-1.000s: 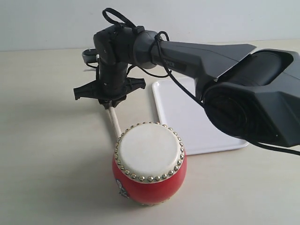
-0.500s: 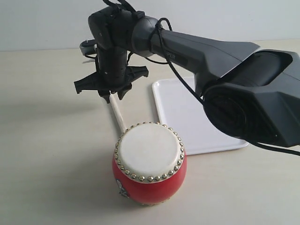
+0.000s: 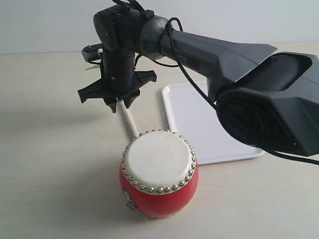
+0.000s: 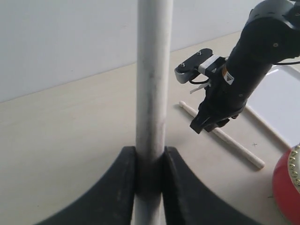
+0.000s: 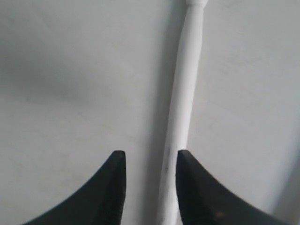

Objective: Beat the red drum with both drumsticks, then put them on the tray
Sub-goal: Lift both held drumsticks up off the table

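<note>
The red drum [image 3: 158, 179] stands upright at the front, its cream skin facing up. Just behind it a drumstick [image 3: 129, 122] lies on the table, pointing at the drum. My right gripper [image 3: 118, 102] hangs over the stick's middle, open, with the stick [image 5: 185, 93] between its fingers and closer to one of them, neither touching. My left gripper [image 4: 150, 159] is shut on the other drumstick [image 4: 153, 70], which sticks out straight from the jaws. The white tray [image 3: 199, 124] lies to the right of the drum. The left gripper is out of the exterior view.
The right arm's bulky dark housing [image 3: 269, 104] spans the right side above the tray. A light wall [image 3: 50, 25] closes off the table's far edge. In the left wrist view the drum's red side [image 4: 288, 187] shows at the frame's edge, next to the lying stick's end [image 4: 255, 161].
The right gripper has risen a little and shifted slightly left over the lying drumstick. More of the stick shows between gripper and drum. The drum and tray have not moved.
</note>
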Robot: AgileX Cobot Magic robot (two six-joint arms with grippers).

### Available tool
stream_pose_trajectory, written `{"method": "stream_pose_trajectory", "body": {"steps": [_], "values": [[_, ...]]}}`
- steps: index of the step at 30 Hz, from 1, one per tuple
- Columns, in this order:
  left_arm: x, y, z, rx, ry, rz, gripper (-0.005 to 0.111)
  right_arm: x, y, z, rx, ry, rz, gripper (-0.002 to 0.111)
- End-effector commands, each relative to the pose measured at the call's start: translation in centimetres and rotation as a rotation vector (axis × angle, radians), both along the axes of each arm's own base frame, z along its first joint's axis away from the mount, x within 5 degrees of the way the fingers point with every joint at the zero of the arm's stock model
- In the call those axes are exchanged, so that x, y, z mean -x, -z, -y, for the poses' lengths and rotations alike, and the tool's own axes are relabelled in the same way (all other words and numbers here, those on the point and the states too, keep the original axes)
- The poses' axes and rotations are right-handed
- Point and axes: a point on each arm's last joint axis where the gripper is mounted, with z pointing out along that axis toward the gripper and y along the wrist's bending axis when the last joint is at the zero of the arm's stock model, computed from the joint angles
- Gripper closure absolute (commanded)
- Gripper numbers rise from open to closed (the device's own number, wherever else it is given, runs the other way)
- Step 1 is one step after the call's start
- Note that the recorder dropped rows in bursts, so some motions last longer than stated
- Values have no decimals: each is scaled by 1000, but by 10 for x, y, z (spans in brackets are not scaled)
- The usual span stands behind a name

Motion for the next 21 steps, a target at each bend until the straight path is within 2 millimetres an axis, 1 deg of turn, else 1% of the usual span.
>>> {"method": "stream_pose_trajectory", "body": {"steps": [1, 5, 9, 13, 18, 21], "values": [[0, 0, 1, 3, 7, 0, 107, 3, -3, 9, 37, -12, -6, 72], [1, 0, 2, 3, 19, 1, 107, 11, 4, 17, 81, -24, -44, 72], [1, 0, 3, -3, 31, 3, 107, 15, 5, 21, 101, -45, -61, 72], [1, 0, 3, -5, 29, 6, 107, 22, 7, 16, 94, -70, -80, 72], [1, 0, 3, -7, 29, 7, 107, 28, 17, 18, 120, -74, -109, 72], [1, 0, 3, -7, 29, 7, 107, 29, 20, 19, 127, -74, -116, 72]]}}
